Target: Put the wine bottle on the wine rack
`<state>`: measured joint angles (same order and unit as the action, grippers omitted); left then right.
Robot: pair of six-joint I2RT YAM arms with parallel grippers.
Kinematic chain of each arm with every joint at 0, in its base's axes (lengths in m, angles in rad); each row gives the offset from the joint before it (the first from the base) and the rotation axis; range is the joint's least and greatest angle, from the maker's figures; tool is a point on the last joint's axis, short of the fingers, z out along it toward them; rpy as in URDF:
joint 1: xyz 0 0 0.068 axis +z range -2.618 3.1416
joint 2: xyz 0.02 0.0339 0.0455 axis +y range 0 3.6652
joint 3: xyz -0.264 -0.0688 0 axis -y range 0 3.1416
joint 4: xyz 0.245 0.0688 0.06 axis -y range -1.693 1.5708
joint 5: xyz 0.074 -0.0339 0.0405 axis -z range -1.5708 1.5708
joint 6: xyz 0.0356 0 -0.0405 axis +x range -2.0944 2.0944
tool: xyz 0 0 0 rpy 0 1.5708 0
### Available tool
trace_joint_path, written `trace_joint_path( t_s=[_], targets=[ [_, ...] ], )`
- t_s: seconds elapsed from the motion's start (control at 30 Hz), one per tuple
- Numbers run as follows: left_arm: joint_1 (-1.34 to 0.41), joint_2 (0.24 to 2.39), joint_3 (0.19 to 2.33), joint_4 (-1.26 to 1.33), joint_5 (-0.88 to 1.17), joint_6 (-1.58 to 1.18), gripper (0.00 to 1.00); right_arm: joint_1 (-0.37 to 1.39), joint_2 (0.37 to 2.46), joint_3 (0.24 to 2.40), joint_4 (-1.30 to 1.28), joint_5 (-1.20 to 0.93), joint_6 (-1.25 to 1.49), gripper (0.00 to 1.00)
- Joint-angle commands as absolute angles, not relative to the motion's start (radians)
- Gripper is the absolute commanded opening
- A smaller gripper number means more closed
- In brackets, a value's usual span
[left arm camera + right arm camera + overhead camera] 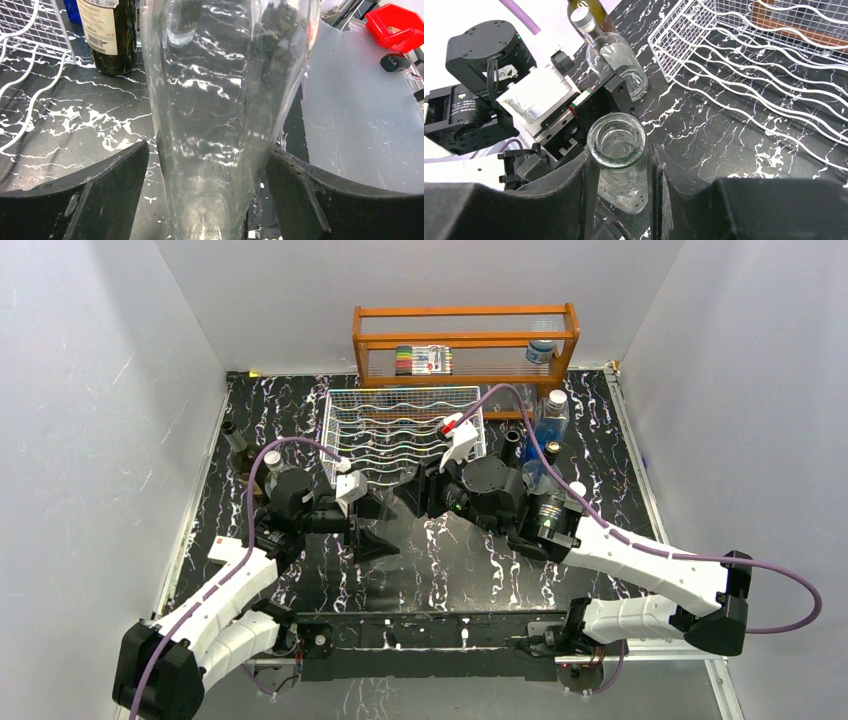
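Your right end effector [619,167] is clamped on the neck of the clear wine bottle [616,142], holding it just in front of the wine rack [774,70], on the rack's near side. Your left end effector [210,160] stands wide, its fingers [100,190] flanking the bottle's body. I can't tell whether they touch the glass.

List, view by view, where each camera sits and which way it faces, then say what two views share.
Top: above and behind the bases, looking down on table and rack; left arm, right arm show.
Left wrist: low, facing right at the held bottle; left fingers flank it.
Right wrist: facing left and down on its mouth; right fingers clamp the neck.
Shared: wrist views both show that bottle and rack.
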<state>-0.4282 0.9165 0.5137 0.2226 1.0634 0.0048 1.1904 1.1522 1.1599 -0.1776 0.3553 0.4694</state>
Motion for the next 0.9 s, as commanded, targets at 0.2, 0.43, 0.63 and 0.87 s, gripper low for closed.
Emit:
trace_joint_path(
  t_s=[0.2,0.43,0.63,0.87],
  targets=[
    [-0.436,0.915,0.6,0.218,1.035,0.188,0.08,1.183,1.098,1.24,-0.085,0.333,0.506,0.28],
    [-0.436,0.912,0.682,0.138,0.877,0.348,0.0,1.182,1.036,1.236,-0.245,0.352,0.491,0.83],
    [-0.435,0.943,0.767,0.041,0.732,0.575,0.0,1.183,0.964,1.278,-0.418,0.375,0.504,0.89],
    [-0.437,0.929,0.748,0.037,0.684,0.758,0.0,1.183,1.056,1.516,-0.717,0.352,0.457,0.9]
  ],
)
